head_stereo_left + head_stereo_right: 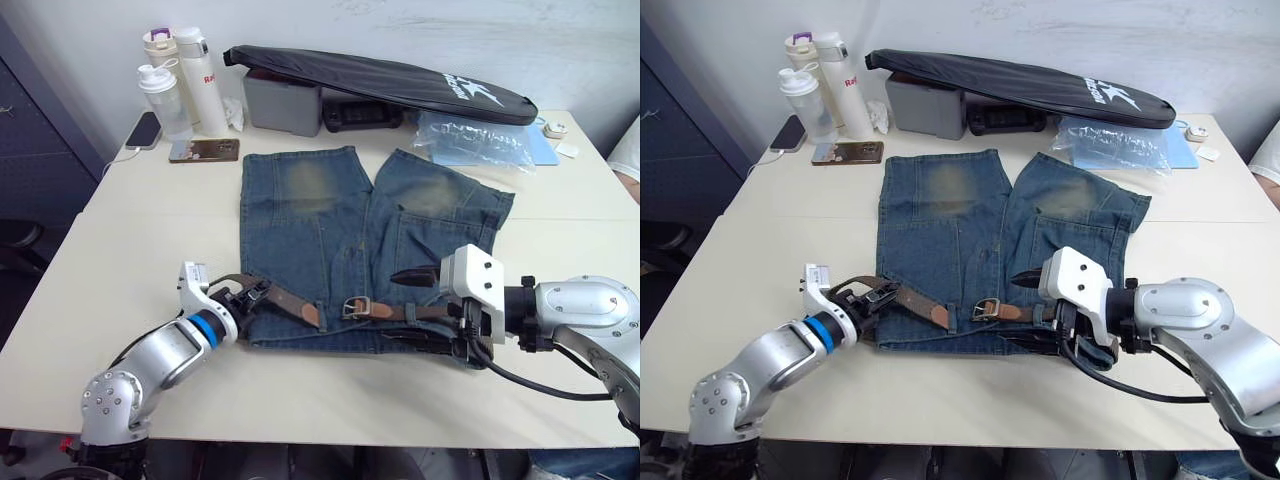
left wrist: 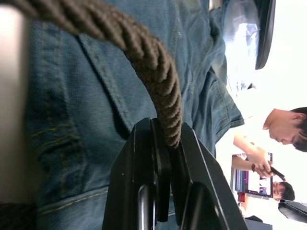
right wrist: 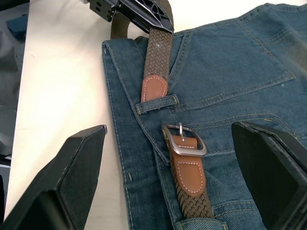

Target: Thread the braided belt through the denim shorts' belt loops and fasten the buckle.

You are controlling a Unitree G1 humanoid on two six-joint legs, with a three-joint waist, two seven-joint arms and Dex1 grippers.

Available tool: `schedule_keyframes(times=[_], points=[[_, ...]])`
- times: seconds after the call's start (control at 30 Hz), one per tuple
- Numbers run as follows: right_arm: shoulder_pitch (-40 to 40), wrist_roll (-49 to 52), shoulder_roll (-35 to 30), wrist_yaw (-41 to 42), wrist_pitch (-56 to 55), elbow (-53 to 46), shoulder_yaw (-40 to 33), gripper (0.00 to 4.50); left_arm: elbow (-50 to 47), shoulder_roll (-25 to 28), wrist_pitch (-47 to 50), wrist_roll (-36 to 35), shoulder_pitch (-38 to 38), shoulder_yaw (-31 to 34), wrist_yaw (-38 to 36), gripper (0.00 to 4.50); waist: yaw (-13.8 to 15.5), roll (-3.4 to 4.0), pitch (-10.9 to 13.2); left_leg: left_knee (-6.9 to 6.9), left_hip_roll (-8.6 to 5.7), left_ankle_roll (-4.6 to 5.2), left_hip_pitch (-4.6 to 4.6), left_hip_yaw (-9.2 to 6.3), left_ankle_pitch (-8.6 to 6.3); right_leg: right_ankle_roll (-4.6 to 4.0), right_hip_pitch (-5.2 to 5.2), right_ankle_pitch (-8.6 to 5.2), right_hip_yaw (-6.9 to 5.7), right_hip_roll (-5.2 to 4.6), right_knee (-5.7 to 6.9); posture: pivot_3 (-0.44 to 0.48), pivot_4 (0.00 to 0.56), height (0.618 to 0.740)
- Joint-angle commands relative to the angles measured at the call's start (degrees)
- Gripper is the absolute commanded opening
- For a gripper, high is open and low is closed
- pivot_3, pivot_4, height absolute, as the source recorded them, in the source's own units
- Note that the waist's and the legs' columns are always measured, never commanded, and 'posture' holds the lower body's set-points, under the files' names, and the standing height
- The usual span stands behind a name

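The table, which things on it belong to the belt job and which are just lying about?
Job:
braided belt
buckle
denim shorts
belt loops
left gripper, shut on the belt
right gripper, open

Lying about:
water bottles
phone
black bag
plastic bag

Braided belt [image 3: 158,48] lies along denim shorts' [image 1: 330,230] waistband, buckle [image 3: 184,141] unfastened.

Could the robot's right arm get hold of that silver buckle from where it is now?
Probably yes. The right gripper is open, its fingers spread to either side of the buckle, which lies exposed on the denim shorts with nothing covering it. The left gripper grips the braided belt farther along.
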Motion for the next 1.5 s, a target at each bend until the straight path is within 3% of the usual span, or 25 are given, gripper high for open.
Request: schedule_keyframes(times=[0.03,0.37,0.63,0.8,1.07,1.5], points=[[-1.2,0.6,-1.3,-0.9,1.5,-1.7,-0.5,4.41,-3.3,-1.9,-2.5,5.2,0.7,-1.2,-2.0,0.0,0.0,0.01,0.0,0.0,-0.01,0.0,0.0,0.01,0.0,0.0,0.0,0.0,0.0,0.0,-0.02,0.0,0.15,0.74],[-4.2,1.5,-2.8,-0.4,4.3,-1.8,0.5,4.41,-5.5,-6.0,-3.5,12.0,3.8,-4.9,-3.4,0.0,0.4,0.04,0.0,0.02,-0.01,0.02,-0.05,0.0,0.0,0.0,0.0,0.0,0.01,0.0,-0.07,0.0,0.15,0.74],[-7.3,1.8,-2.7,0.2,5.2,-1.4,2.7,4.41,-3.0,-10.9,-4.4,10.4,2.3,-6.8,-0.7,0.0,1.2,0.06,0.0,0.03,-0.04,0.08,-0.08,0.0,-0.03,0.0,0.0,0.0,0.02,-0.02,-0.12,0.0,0.15,0.74],[-8.3,1.1,-2.9,0.5,5.1,-1.3,3.9,4.41,-2.5,-10.1,-2.8,9.8,1.8,-7.7,1.1,0.0,1.2,0.04,0.1,0.05,-0.09,0.12,-0.09,-0.03,-0.04,0.01,0.01,0.0,0.02,-0.03,-0.11,0.0,0.15,0.74],[-7.9,-0.6,-2.1,-0.8,4.0,-2.1,6.1,4.41,4.4,-7.3,4.5,11.5,-4.6,-11.3,-1.4,0.0,1.2,0.07,0.1,0.09,-0.17,0.13,-0.1,-0.08,-0.03,0.03,0.03,0.01,0.01,-0.04,-0.09,0.0,0.15,0.74],[-3.5,-5.0,-2.2,-3.3,1.5,-5.1,8.0,4.41,9.8,-5.1,12.8,12.1,-9.2,-11.8,-3.4,0.0,1.3,0.06,0.1,0.09,-0.32,0.14,-0.1,-0.18,-0.02,0.16,0.05,0.07,-0.01,-0.13,-0.04,0.0,0.15,0.74]])
